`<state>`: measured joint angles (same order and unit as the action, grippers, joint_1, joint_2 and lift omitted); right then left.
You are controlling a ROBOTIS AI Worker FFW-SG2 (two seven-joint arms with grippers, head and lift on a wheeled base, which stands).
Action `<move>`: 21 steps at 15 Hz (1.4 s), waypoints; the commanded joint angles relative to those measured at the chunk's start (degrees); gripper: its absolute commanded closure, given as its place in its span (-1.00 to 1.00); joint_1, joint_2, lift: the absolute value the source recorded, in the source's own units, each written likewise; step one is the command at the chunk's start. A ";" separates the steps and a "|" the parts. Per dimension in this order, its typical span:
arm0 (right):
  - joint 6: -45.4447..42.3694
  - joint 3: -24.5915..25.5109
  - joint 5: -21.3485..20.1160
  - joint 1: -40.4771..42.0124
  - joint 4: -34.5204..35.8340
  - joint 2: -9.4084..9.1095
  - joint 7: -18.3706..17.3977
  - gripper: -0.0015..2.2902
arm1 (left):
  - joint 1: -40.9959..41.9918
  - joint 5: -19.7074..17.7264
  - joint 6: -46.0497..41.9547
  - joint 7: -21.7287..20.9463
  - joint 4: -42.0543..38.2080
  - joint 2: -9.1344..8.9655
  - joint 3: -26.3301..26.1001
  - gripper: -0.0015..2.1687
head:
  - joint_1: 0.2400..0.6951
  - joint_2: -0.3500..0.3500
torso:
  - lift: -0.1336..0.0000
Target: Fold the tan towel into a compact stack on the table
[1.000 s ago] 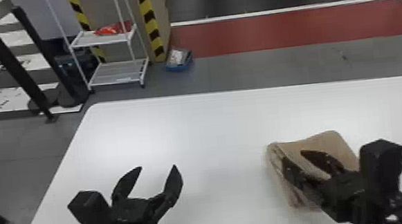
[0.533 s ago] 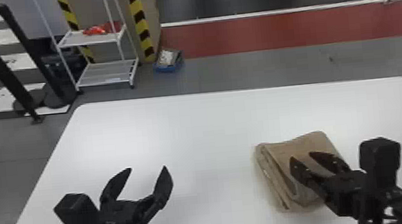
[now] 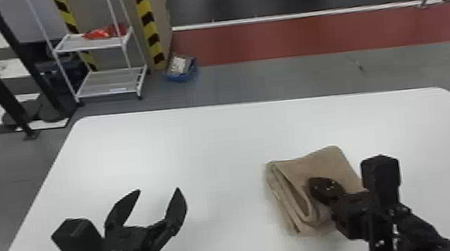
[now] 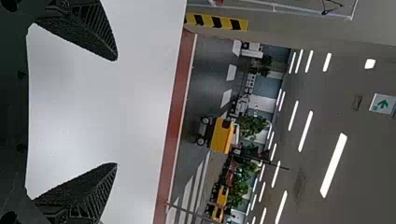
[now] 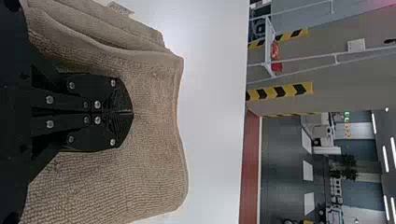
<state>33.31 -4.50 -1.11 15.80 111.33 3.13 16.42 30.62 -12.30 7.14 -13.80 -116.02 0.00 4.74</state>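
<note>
The tan towel (image 3: 328,164) lies folded in several layers right of the table's middle, its layered folds on the side facing left. Over its top layer is my right gripper (image 3: 313,189), fingers together. In the right wrist view the right gripper (image 5: 132,112) is shut, with its tips against or just above the terry surface of the towel (image 5: 154,172); no cloth is seen between them. My left gripper (image 3: 160,189) stands open above the table's left part, well apart from the towel. The left wrist view has the left gripper (image 4: 116,112) with its fingers wide apart and nothing between them.
The white table (image 3: 213,136) has its far edge beyond both grippers. On the floor behind stand a white wire shelf (image 3: 111,80), a blue bin (image 3: 181,68) and black posts at the left.
The right gripper's fingers, apart before, have come together over the towel. The head view has shifted a little, while the left gripper has stayed open.
</note>
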 commanded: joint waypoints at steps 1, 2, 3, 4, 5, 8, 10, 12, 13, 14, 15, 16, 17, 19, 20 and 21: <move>-1.00 -3.23 -1.27 -0.69 -0.14 0.12 0.11 0.81 | -0.04 0.00 0.03 0.00 0.09 -0.15 0.00 -0.94 | 1.00 0.26 | -0.70; -1.00 -4.99 -2.06 -0.95 -0.32 0.12 0.37 0.81 | -0.04 0.00 0.03 -0.09 0.09 -0.15 0.00 -0.94 | 1.00 0.29 | -0.70; -1.00 -6.31 -2.32 -1.04 -0.50 0.21 0.72 0.81 | -0.04 0.00 0.03 -0.09 0.09 -0.15 0.00 -0.94 | 1.00 0.33 | -0.70; -1.35 -7.80 -3.03 -1.04 -0.50 0.39 1.16 0.81 | -0.04 0.00 0.03 -0.09 0.01 -0.15 0.00 -0.94 | 1.00 0.37 | -0.70; -1.18 -9.47 -3.82 -1.13 -0.50 0.83 1.42 0.81 | -0.04 0.00 0.03 -0.09 0.09 -0.15 0.00 -0.94 | 1.00 0.41 | -0.70; -1.35 -12.90 -5.13 -0.69 -0.23 1.62 4.68 0.81 | -0.04 -0.09 0.20 -0.09 0.09 -0.15 0.00 -0.94 | 1.00 0.57 | -0.70; -2.76 -13.34 -5.05 0.90 2.23 2.23 5.29 0.81 | -0.04 -0.09 0.20 -0.09 0.09 -0.15 0.00 -0.94 | 1.00 0.69 | -0.70; -2.41 -11.05 -4.26 4.32 7.33 2.67 6.08 0.81 | -0.04 -0.35 0.03 0.00 0.18 -0.15 0.18 -0.94 | 1.00 0.73 | -0.70; -1.18 -9.30 -3.64 6.61 10.49 3.11 6.96 0.81 | -0.04 -0.44 0.20 0.00 0.27 -0.15 0.27 -0.94 | 1.00 0.74 | -0.70; 1.46 -7.10 -3.38 8.98 13.57 3.55 8.02 0.81 | -0.21 -0.62 0.03 0.00 0.45 -0.15 0.35 -0.94 | 1.00 0.72 | -0.70; 4.10 -5.25 -3.29 10.91 15.94 3.82 9.60 0.81 | -0.39 -0.79 0.03 -0.09 0.71 -0.15 0.35 -0.94 | 1.00 0.69 | -0.70; 5.33 -3.14 -3.20 13.02 17.70 3.90 11.53 0.81 | -0.39 -0.88 0.03 -0.09 0.80 -0.15 0.44 -0.94 | 1.00 0.67 | -0.70; 4.27 -1.30 -2.76 14.52 18.14 3.99 12.50 0.81 | -0.21 -0.88 0.03 -0.09 0.89 -0.15 0.62 -0.94 | 1.00 0.63 | -0.70; 1.99 0.81 0.14 14.78 17.35 4.26 13.03 0.81 | -0.13 -0.88 -0.50 0.00 1.24 -0.15 0.53 -0.94 | 1.00 0.53 | -0.70; 1.81 0.72 0.14 14.52 16.91 4.26 12.94 0.81 | -0.21 -0.79 -0.50 -0.09 1.24 -0.15 0.18 -0.94 | 1.00 0.50 | -0.70; 1.81 0.37 0.14 14.08 16.64 4.26 12.94 0.81 | -0.30 -0.79 -0.50 -0.09 1.24 -0.15 0.00 -0.94 | 1.00 0.48 | -0.70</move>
<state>35.34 -3.98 -1.21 30.32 128.48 7.34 29.36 30.45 -13.14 6.70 -13.87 -114.82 0.00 5.06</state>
